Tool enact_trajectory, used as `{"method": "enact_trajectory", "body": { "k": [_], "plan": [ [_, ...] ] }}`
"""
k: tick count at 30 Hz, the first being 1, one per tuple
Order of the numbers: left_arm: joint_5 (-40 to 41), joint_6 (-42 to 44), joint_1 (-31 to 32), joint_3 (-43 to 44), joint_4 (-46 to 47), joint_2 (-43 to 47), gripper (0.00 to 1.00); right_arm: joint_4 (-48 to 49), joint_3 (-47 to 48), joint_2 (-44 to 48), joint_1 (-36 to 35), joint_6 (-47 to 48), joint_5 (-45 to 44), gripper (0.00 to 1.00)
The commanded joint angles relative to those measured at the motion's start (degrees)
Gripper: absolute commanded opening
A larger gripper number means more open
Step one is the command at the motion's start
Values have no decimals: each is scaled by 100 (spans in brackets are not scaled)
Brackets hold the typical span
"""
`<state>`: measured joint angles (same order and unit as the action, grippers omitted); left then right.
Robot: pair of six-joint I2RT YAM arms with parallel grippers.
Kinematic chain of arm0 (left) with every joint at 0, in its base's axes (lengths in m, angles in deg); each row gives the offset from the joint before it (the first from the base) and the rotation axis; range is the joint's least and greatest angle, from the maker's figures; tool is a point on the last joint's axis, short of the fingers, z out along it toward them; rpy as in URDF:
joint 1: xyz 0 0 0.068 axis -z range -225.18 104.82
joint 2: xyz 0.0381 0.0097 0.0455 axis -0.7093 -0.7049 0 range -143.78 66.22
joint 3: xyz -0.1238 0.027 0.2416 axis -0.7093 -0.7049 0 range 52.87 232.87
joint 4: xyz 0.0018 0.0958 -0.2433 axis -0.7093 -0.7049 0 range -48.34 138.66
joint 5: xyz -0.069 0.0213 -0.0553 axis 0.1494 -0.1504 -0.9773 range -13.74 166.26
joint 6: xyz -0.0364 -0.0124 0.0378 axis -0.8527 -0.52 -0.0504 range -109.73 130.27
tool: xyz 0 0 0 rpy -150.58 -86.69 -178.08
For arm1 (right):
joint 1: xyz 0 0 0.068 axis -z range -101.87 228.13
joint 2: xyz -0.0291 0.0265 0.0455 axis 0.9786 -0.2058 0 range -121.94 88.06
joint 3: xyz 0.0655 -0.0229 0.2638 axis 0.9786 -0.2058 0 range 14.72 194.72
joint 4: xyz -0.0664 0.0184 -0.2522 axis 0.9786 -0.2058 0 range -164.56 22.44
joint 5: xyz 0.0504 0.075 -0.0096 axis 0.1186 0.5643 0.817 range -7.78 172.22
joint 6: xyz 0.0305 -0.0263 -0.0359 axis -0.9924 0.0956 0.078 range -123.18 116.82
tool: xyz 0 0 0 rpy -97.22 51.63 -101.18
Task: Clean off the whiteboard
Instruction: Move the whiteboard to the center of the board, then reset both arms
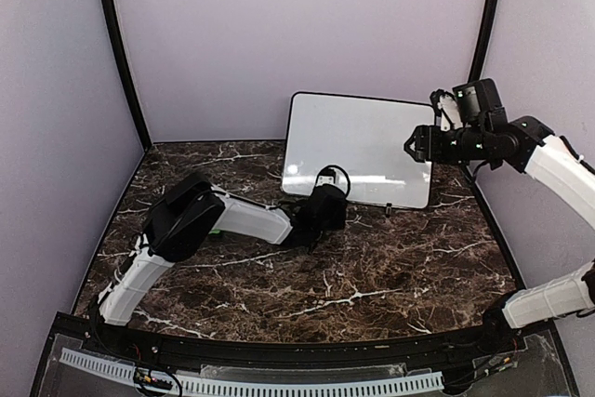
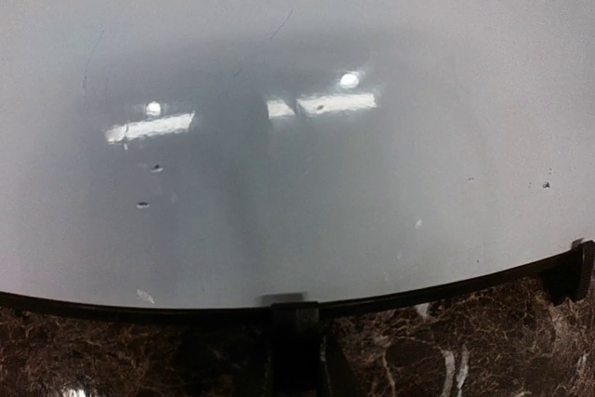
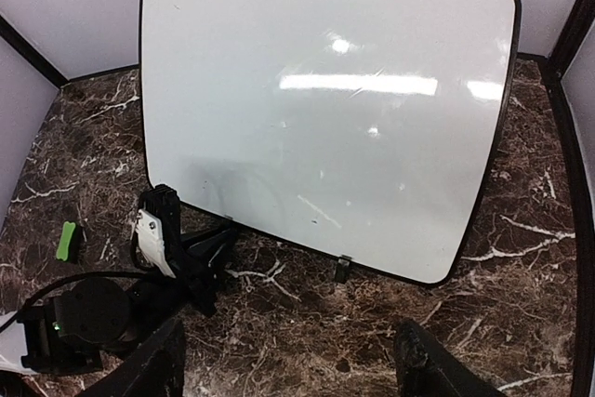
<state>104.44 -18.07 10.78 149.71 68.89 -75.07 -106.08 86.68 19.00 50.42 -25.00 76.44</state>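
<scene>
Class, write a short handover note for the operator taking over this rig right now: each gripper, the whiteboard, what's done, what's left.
Left gripper: shut, gripping a black foot of the board, low by the whiteboard's bottom edge.
Right gripper: open, empty, raised off the board's right side.
Things: the whiteboard stands tilted at the back of the table. The green eraser lies on the table, unheld.
Done: no words visible on the board.
Left: a few small dark specks near its lower edge, probably worth a wipe.

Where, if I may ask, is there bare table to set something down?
The table in front of the whiteboard, right of the left arm, is bare to the near edge. The back-left corner too. Crowded at the board's lower-left corner.
</scene>
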Motion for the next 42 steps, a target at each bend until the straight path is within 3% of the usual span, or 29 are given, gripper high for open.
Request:
{"method": "enact_trajectory", "body": {
  "k": [1,5,7,8,11,16,24,32,39,42],
  "plan": [
    [-54,-123,256,340,-375,-156,11,289,-130,96,24,-103,-109,73],
    [-284,-349,273,349,-426,-149,19,357,-248,89,28,-109,-133,73],
    [-342,-404,274,276,-454,-118,29,385,-297,86,28,-118,-127,74],
    [-363,-432,275,231,-448,-72,39,399,-323,88,28,-120,-133,75],
    [-450,-452,275,-98,-346,82,62,416,-365,86,28,-129,-179,85],
    [-532,-401,275,-775,-130,645,76,478,-423,131,34,-124,-281,98],
    [-1252,-267,201,-2568,-180,2437,98,1135,-865,564,38,169,189,99],
    [-1490,-83,-500,-4590,-768,5430,99,1642,-1547,1236,37,343,286,99],
    [-521,648,-889,-5129,-1952,7633,99,1898,-1939,1672,38,333,286,99],
    [-277,590,-1024,-5299,-2456,8301,99,1955,-2111,1869,38,326,208,99]
  ]
}}
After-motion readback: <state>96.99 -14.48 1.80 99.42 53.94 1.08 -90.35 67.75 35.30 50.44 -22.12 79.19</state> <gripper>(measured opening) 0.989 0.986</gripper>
